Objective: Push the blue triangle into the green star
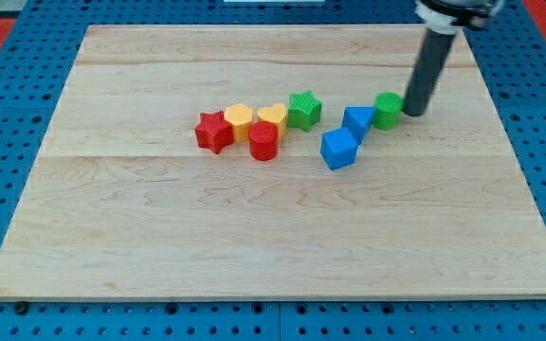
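The blue triangle [357, 121] lies right of the board's middle, touching a green block [388, 110] on its right. The green star [303, 110] sits a short way to the triangle's left, with a small gap between them. My tip [412, 113] rests on the board just right of the green block, touching or nearly touching it. The dark rod rises from there to the view's top right.
A blue cube [338, 149] lies just below and left of the triangle. Left of the star stand a yellow heart [272, 116], a yellow hexagon [239, 120], a red cylinder [263, 141] and a red star [214, 131]. The wooden board [159, 237] lies on a blue pegboard.
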Robot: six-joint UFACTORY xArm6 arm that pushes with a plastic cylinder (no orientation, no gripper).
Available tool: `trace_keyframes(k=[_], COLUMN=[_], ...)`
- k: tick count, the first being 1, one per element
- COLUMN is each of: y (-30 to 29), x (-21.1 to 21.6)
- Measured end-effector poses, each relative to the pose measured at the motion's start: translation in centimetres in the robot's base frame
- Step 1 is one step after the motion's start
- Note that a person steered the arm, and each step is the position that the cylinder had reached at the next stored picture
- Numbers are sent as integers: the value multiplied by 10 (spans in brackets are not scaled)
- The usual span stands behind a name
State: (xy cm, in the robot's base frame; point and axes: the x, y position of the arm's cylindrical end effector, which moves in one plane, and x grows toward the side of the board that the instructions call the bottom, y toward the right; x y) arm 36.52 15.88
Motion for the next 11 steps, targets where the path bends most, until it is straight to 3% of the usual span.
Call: trace_keyframes(k=[1, 2, 3, 4, 5, 7, 9, 11], y=[-54, -69, -25, 54, 44, -23, -80, -112], x=[-1, -1, -1, 33, 68, 27, 27, -7])
